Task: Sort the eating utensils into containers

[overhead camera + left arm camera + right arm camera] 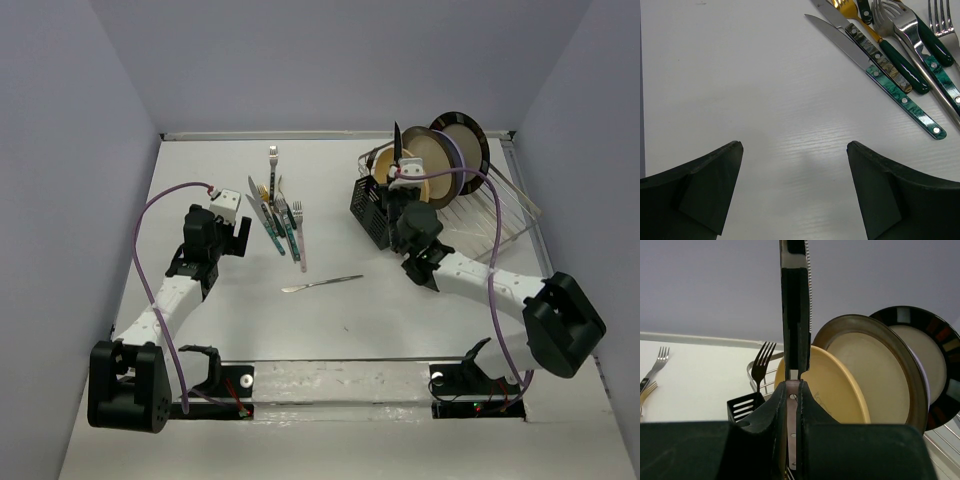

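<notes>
My right gripper point(794, 386) point(405, 188) is shut on the pinkish handle of a knife point(795, 305) point(397, 143). The knife stands upright with its serrated blade up, over the black perforated caddy point(368, 205) point(742, 407). One fork point(761, 365) stands in the caddy, tines up. Several utensils point(280, 215) lie in a pile on the table's left middle, and a silver knife point(322, 284) lies alone nearer me. My left gripper point(238, 232) point(795, 147) hangs open over bare table just left of the pile. A green-handled knife point(905, 102) lies at the upper right of its view.
A wire dish rack point(495, 215) holding four upright plates point(875, 365) stands right behind the caddy. A single fork point(272, 160) lies at the far end of the pile. The walls of the enclosure close in the table's back and sides.
</notes>
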Robot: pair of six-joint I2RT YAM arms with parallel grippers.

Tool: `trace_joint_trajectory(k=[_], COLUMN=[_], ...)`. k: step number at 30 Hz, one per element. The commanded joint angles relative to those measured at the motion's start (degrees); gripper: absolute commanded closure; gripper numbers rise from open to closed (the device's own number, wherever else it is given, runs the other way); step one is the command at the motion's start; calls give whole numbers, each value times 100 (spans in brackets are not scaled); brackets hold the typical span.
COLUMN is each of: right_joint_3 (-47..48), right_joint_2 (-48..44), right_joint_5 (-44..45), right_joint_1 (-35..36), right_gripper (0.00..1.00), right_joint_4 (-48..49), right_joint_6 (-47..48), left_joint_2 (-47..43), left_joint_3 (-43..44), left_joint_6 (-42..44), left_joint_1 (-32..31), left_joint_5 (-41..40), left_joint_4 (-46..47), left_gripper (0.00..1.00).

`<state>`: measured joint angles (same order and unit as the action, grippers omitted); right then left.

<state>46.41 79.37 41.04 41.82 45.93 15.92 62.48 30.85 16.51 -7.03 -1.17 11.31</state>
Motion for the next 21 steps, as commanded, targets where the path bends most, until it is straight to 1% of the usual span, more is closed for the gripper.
trace_joint_trajectory(k=[1, 5, 8, 15, 16, 17, 18, 19, 20, 21], right_joint_3=[-176, -352, -449, -642, -581, -537, -493, -458, -406, -283], right_joint_2=[69, 201, 254, 105, 79, 43, -18, -62, -106, -185], right_joint_5=[53, -87, -131, -192, -219, -236, -271, -289, -315, -350], right_joint_1=[-43, -43, -43, -43, -43, -43, -43, -43, -43, -43], right_gripper=[100, 100, 100, 100, 85, 77, 62, 62, 52, 48], right_joint_4=[803, 576, 198, -435, -732, -883, -1023, -1155, -1400, -1533], right_joint_6=[-44, -422, -958, -1258, -1276, -1311, -1346, -1355, -1346, -1303], left_joint_2=[-113, -131, -131, -122, -113, -104, -104, -104, -96, -87], left_joint_3=[-18, -18, -35, -18, -18, -18, -9, -9, -18, -9], left_joint_6=[54, 54, 63, 71, 80, 71, 80, 80, 71, 71], left_joint_1=[26, 17, 26, 26, 26, 26, 26, 26, 26, 26], left_joint_5=[-32, -32, -24, -15, -6, -6, 3, 3, 11, 11], left_joint_4=[257, 258, 258, 258, 249, 249, 249, 249, 249, 249], left_gripper=[1, 1, 1, 1, 1, 1, 1, 1, 1, 1])
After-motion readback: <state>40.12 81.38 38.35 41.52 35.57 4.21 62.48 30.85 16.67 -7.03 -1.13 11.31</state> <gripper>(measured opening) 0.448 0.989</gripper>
